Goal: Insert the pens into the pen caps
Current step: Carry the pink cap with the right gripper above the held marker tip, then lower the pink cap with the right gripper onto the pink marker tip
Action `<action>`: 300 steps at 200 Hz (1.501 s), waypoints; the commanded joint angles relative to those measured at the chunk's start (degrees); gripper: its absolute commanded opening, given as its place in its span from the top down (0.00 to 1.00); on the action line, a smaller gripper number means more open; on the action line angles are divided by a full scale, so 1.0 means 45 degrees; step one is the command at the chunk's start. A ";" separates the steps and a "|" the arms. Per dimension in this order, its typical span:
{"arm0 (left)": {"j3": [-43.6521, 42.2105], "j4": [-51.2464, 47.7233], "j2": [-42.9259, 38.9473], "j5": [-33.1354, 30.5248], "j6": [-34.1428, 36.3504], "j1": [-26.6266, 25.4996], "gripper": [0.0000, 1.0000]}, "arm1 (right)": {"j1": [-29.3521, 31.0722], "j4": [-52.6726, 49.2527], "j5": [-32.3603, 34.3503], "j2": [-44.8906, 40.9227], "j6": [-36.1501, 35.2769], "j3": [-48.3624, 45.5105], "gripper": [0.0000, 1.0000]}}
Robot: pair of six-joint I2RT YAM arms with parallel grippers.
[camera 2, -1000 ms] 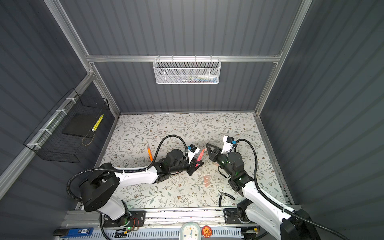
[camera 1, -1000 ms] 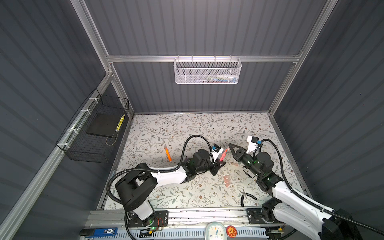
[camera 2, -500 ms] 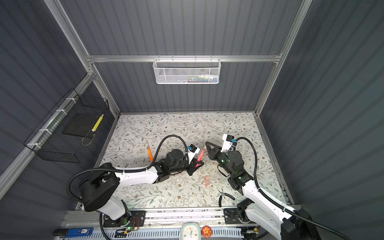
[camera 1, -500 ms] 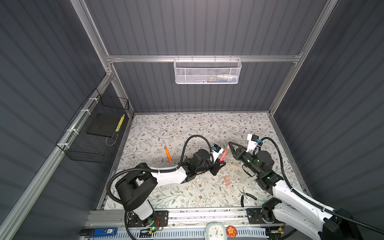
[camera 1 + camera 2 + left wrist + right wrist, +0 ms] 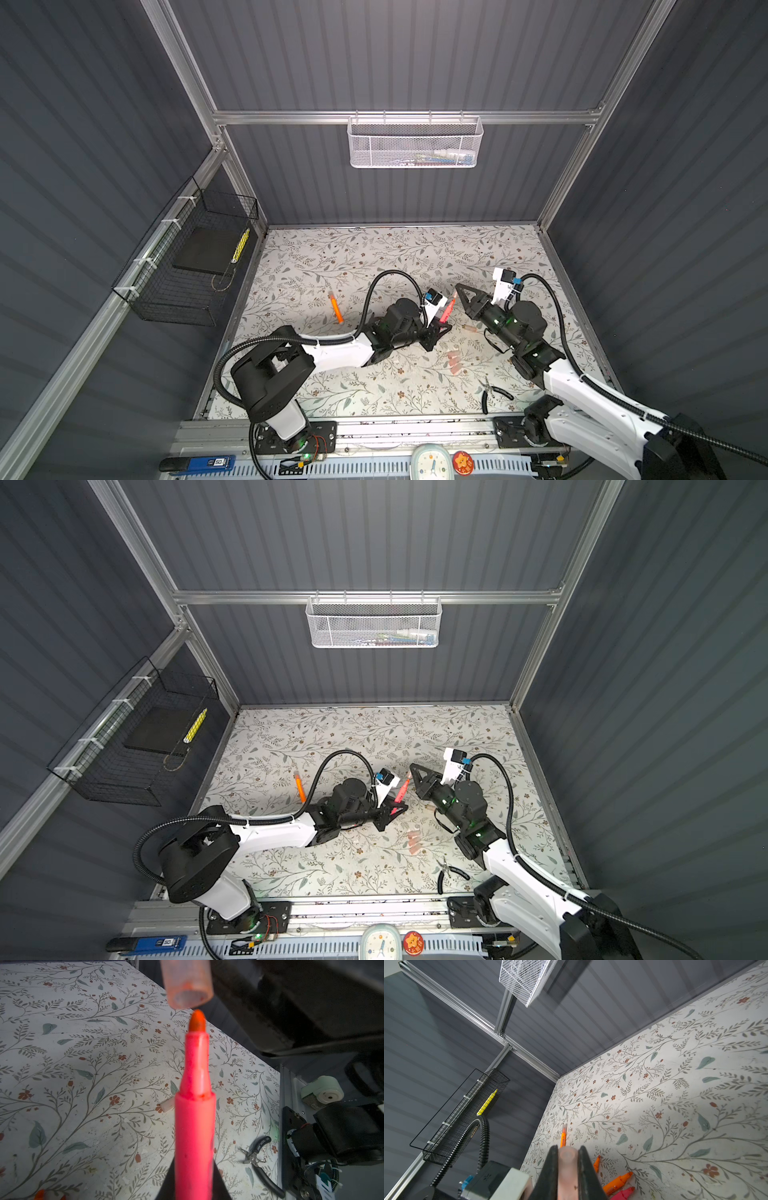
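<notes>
In a top view, a pink-red pen (image 5: 448, 309) is gripped at its lower end by the left claw (image 5: 440, 327). It is tilted upward, well beyond the pliers (image 5: 492, 390) toward the back wall. The right claw (image 5: 459, 288) is closed at the pen's raised tip. Loose caps (image 5: 453, 359) are scattered on the worktop (image 5: 332, 257) between the pliers and the held pen, and an orange pen (image 5: 336, 307) lies far left of the pliers.

In the left wrist view, the bright pink-red barrel is seen narrowing to an orange felt tip. A translucent pale-pink cap (image 5: 188, 982) is held with its open end just at that tip, not pushed on.

In the right wrist view, the cap is clamped between the black fingers (image 5: 550, 1167).
</notes>
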 commanded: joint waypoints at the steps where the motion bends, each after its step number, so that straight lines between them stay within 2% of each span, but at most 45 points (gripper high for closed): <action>1: 0.0006 0.0045 0.0038 0.0033 0.0032 -0.0083 1.00 | 0.0083 0.0785 -0.0608 0.0273 0.0144 -0.0046 1.00; 74: -0.0197 0.0117 -0.0184 -0.0455 -0.0076 -0.0059 1.00 | 0.0201 0.0714 -0.0356 -0.0208 0.0025 -0.0361 1.00; 120: -0.0516 0.0434 -0.0506 -0.0430 0.0064 -0.0056 1.00 | 0.0191 -0.0627 0.0567 -0.0788 -0.0309 -0.0187 1.00; 166: -0.0445 0.0532 -0.0412 0.0025 0.0127 -0.0080 1.00 | 0.0196 -0.0474 0.0209 -0.0343 -0.0283 -0.0011 1.00; 242: -0.0367 0.0339 -0.0352 -0.0405 -0.0031 -0.0057 1.00 | 0.0271 0.0083 -0.0173 -0.0262 0.0027 -0.0301 1.00; 300: -0.0627 0.0690 -0.0623 -0.0285 -0.0265 0.0045 1.00 | 0.0843 0.0589 -0.0227 0.0444 0.0009 -0.0421 1.00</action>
